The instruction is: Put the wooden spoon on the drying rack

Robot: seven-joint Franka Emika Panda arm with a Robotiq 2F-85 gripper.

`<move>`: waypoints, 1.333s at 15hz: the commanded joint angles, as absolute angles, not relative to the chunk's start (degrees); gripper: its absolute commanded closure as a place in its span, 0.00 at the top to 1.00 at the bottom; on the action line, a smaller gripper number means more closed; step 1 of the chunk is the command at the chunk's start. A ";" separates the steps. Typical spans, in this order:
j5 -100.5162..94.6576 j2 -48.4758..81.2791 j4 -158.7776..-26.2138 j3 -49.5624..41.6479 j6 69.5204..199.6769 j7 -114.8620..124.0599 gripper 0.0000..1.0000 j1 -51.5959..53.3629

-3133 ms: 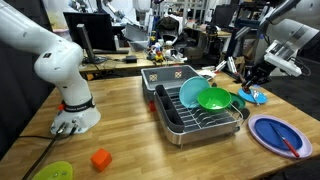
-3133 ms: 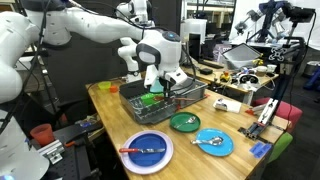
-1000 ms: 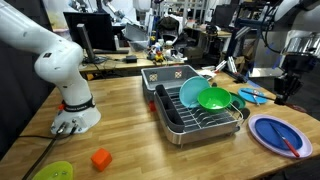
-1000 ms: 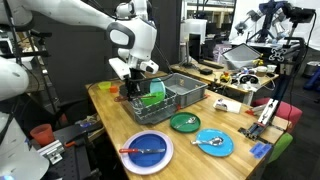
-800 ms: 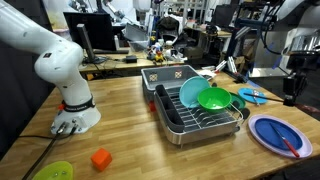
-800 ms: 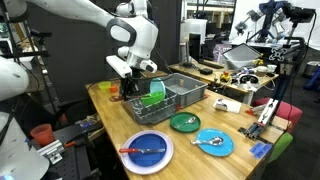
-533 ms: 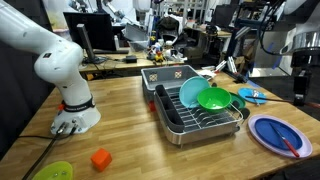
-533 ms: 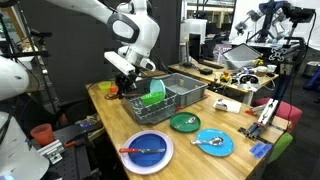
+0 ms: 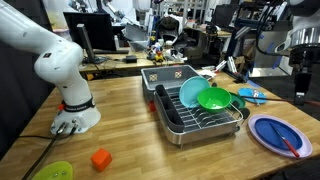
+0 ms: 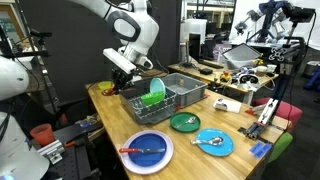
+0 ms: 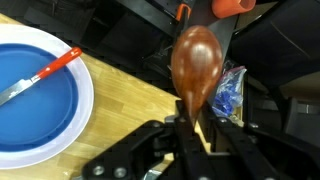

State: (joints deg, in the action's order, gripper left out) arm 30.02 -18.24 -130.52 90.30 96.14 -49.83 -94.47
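Wooden spoon (image 11: 196, 58) is clamped in the claw (image 11: 195, 128). The wrist view shows the fingers (image 11: 160, 140) closed on its handle, w/ the darker oval bowl end sticking out beyond them. Spoon is held up in the air, touching nothing else. Behind it in that view are the worktop (image 11: 125, 105) edge and dark clutter past the edge, so the bowl end sits off the wood rather than over it. Blue plate (image 11: 40, 105) w/ a red-handled utensil (image 11: 48, 72) lying across it sits to one side, near that edge. Crumpled blue item (image 11: 230, 92) shows just beside the spoon bowl; can't tell what it is.

Drying rack (image 9: 172, 125) stands mid-worktop in both exterior views, w/ a teal plate (image 9: 190, 93) and a green bowl (image 9: 213, 98) propped in it. Spoon isn't on the rack. In an exterior view the arm (image 9: 300, 42) is raised at the frame edge, beyond the blue plate and well apart from the rack; spoon's long dark handle can be made out there. In an exterior view the arm's end hangs above the worktop near one end of the rack, but how near isn't clear.

Elsewhere on the wood are an orange block (image 9: 100, 158), a green dish (image 10: 184, 122) and a light-blue plate (image 10: 214, 142), these two near the rack's long side.
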 commanded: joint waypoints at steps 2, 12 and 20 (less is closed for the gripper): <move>29.50 -19.42 -130.40 90.02 96.58 -48.94 0.04 -93.42; 5.06 -12.86 -126.74 90.04 104.34 -30.11 0.04 -73.62; 3.64 -15.43 -124.73 91.16 103.78 -34.12 0.17 -70.82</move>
State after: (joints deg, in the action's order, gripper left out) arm 3.63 -15.39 -124.74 91.16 103.78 -34.12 -70.82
